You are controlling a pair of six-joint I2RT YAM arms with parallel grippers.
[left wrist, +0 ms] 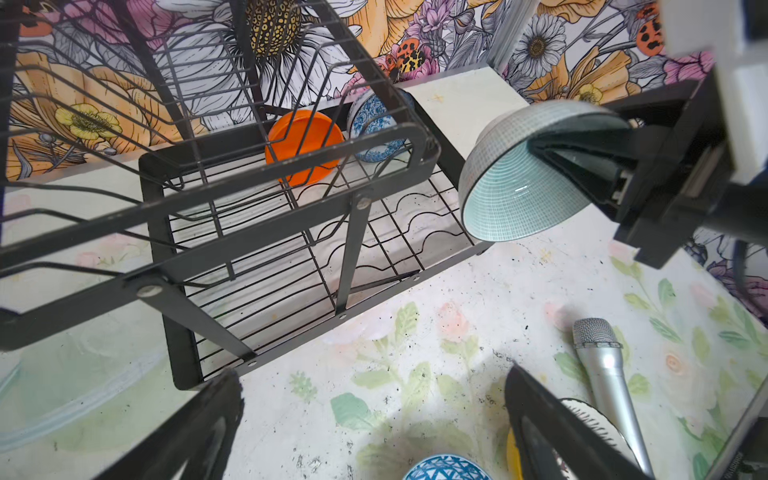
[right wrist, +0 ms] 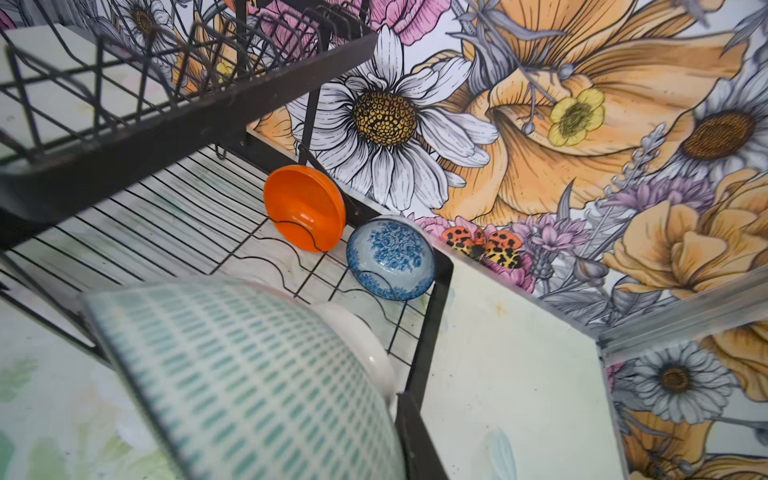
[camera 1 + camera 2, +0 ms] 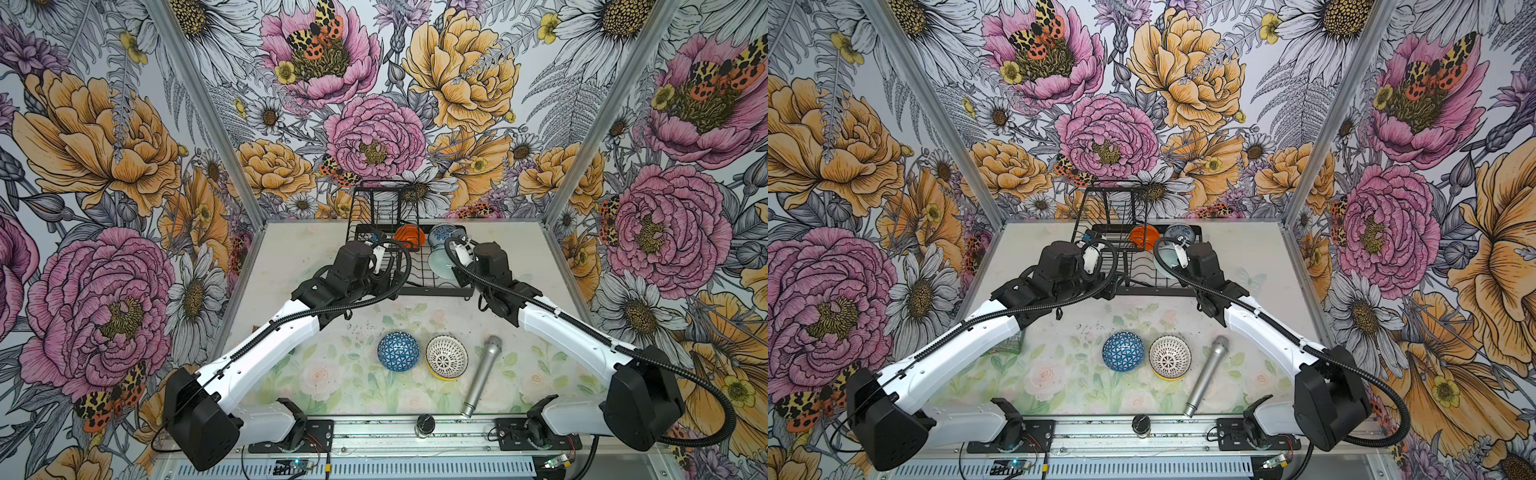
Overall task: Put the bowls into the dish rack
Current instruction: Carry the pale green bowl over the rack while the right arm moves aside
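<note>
The black wire dish rack (image 3: 419, 286) stands at the back of the table. On edge in its lower tier are an orange bowl (image 3: 409, 237) and a blue-and-white floral bowl (image 3: 441, 233). My right gripper (image 1: 552, 145) is shut on the rim of a pale teal bowl (image 1: 511, 195), holding it tilted over the rack's right front corner. My left gripper (image 1: 374, 415) is open and empty above the table in front of the rack. A blue geometric bowl (image 3: 398, 351) stands upright at the front. A white lattice bowl (image 3: 446, 356) sits in a yellow bowl (image 3: 439, 376).
A silver microphone (image 3: 484, 374) lies slanted to the right of the lattice bowl. A small dark round object (image 3: 424, 424) sits on the front rail. The rack's raised upper tier (image 3: 376, 208) overhangs its left half. Patterned walls close in three sides.
</note>
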